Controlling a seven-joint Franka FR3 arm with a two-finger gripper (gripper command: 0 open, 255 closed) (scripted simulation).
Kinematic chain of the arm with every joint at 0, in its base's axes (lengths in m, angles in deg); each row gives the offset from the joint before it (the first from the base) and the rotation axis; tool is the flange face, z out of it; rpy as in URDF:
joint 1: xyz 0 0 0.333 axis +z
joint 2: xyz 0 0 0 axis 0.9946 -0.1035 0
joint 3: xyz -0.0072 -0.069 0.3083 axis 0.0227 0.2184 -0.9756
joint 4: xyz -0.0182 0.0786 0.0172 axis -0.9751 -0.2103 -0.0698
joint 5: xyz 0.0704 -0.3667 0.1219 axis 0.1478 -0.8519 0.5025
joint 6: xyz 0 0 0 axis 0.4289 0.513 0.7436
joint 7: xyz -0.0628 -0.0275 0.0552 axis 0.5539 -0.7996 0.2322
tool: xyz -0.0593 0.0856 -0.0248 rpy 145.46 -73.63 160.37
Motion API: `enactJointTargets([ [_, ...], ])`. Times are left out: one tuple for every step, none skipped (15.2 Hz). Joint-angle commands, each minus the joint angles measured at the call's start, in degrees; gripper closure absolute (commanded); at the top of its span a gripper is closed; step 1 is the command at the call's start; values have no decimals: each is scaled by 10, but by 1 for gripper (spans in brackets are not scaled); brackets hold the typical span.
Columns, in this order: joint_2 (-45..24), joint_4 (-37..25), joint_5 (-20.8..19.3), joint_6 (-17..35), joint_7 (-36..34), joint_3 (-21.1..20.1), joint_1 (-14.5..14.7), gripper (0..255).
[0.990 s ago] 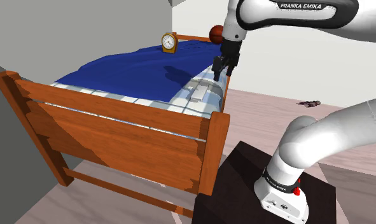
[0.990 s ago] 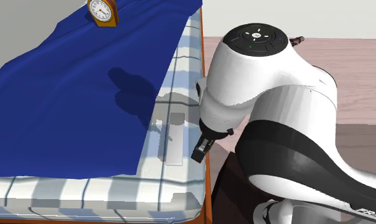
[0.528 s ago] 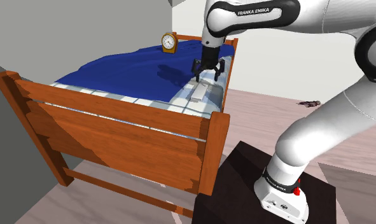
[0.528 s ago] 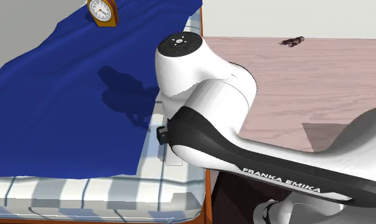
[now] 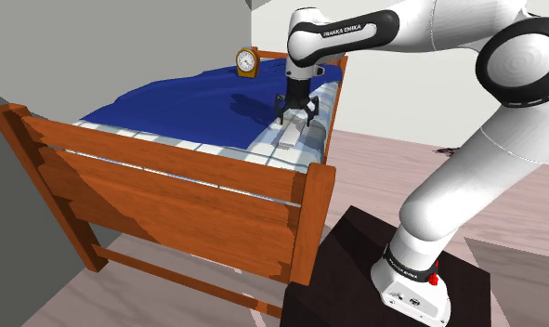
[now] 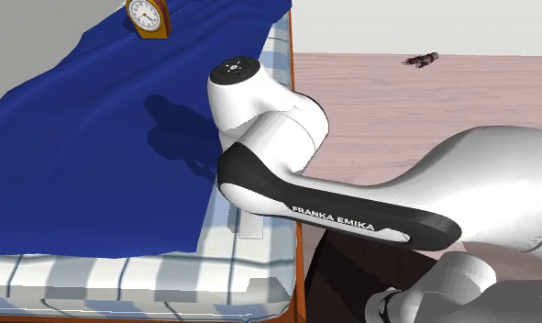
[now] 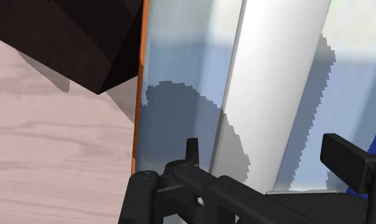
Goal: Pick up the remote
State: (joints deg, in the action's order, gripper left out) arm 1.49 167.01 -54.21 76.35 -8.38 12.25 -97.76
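Observation:
The remote (image 5: 290, 136) is a long pale slab lying on the checked sheet near the bed's side rail, beside the blue blanket (image 5: 189, 98). My gripper (image 5: 295, 115) hangs just above the remote's far end, pointing down, open. In the wrist view the remote (image 7: 275, 83) runs lengthwise between the two black fingertips (image 7: 191, 151), which stand wide apart and do not touch it; my gripper (image 7: 269, 159) is centred over it. In the second exterior view the arm covers most of the remote (image 6: 250, 226), leaving its near end showing.
A small wooden clock (image 5: 247, 62) stands on the blanket at the far end of the bed. The wooden footboard (image 5: 170, 195) and side rail (image 7: 140, 76) border the mattress. My dark stand (image 5: 356, 269) sits beside the bed. A small dark object (image 6: 421, 61) lies on the floor.
The arm has swung toward the shoulder view's left, from beside the bed's edge to over the mattress, and come down. The open gripper now straddles the remote. The remote has not moved.

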Motion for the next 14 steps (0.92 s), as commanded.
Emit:
enactJointTargets([
  [-3, 12, 0, 15, -3, -1, 0, 0],
  [-4, 19, 0, 23, -3, -1, 0, 0],
  [-5, 29, 0, 35, -3, -1, 0, 0],
  [-5, 30, 0, 35, -3, -1, 0, 0],
  [-5, 29, 0, 35, -3, -1, 0, 0],
  [-5, 29, 0, 34, -3, -1, 0, 255],
  [-5, 29, 0, 34, -3, -1, 0, 255],
  [-5, 29, 0, 34, -4, -1, 0, 255],
  [-5, 29, 0, 34, -4, -1, 0, 255],
  [-5, 29, 0, 35, -4, -1, 0, 255],
  [-5, 29, 0, 34, -4, -2, 0, 255],
  [-5, 29, 0, 35, -4, -2, 0, 255],
  [-5, 29, 0, 35, -4, -2, 0, 255],
  [-5, 29, 0, 35, -4, -2, 0, 255],
])
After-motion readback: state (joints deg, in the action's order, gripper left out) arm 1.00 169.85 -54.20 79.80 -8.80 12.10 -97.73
